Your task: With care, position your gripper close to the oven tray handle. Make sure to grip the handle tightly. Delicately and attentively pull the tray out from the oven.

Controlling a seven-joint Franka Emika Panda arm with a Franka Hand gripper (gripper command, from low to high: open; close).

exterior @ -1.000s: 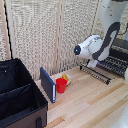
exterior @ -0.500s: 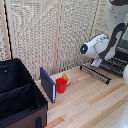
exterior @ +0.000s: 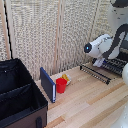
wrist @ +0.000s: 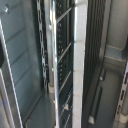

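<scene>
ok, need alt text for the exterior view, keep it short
A bulky white robot arm reaches over a dark metal tray resting on a light wooden table at the exterior view's right; its gripper is open. At the left sits a large black fabric case, with an upright blue panel and a red cup beside it.

Even, soft indoor light is seen in the exterior view, with weak shadows cast on the tabletop [exterior: 95,100]. Both pictures are blurred; pale glare is shown on the wrist view's metal bars.
</scene>
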